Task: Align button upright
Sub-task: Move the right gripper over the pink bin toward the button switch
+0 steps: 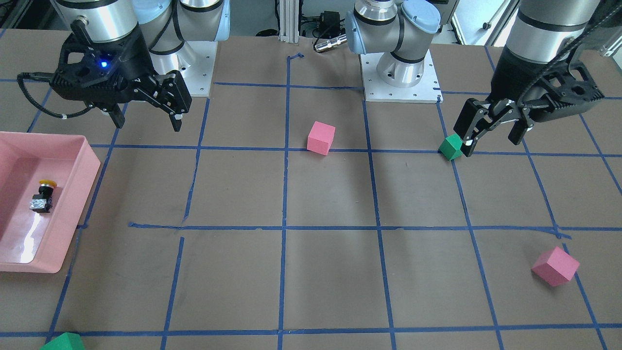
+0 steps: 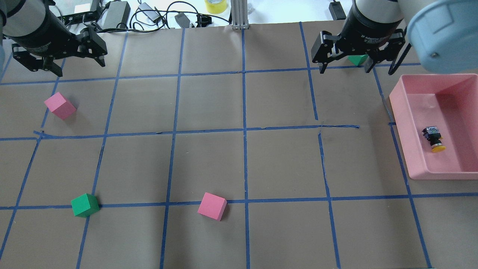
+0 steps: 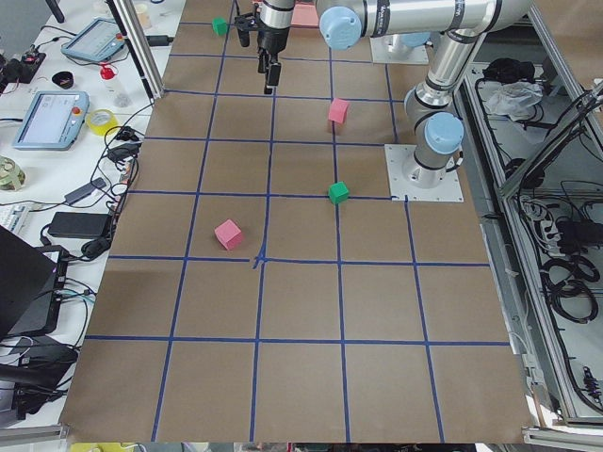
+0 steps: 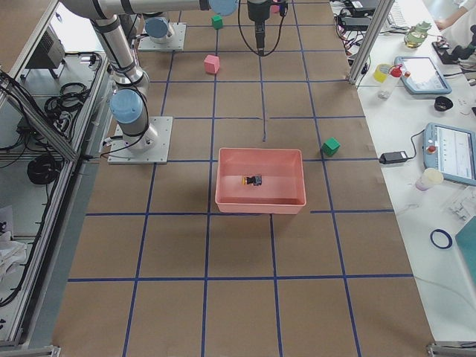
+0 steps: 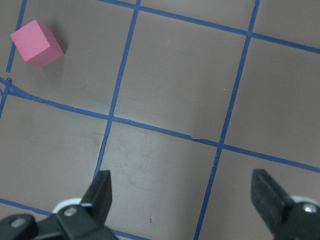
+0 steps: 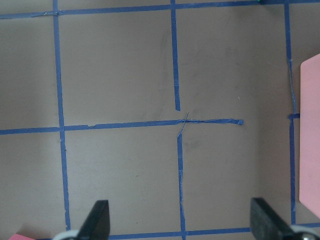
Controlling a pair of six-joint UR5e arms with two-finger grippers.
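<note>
Right claw [image 2: 344,69] spread | left claw [image 2: 79,68] spread | button [image 2: 433,139] seemingly on its side | green cube [image 2: 357,59] half-hidden

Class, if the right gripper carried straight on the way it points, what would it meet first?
The right gripper would probably meet the bare table near the blue tape cross. The pink tray lies off to one side.

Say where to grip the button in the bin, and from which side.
Grip the button mid-body, between yellow cap and silvery base, coming straight down from above. It lies on its side on the bin floor, clear of the walls, so jaws should straddle it.
</note>
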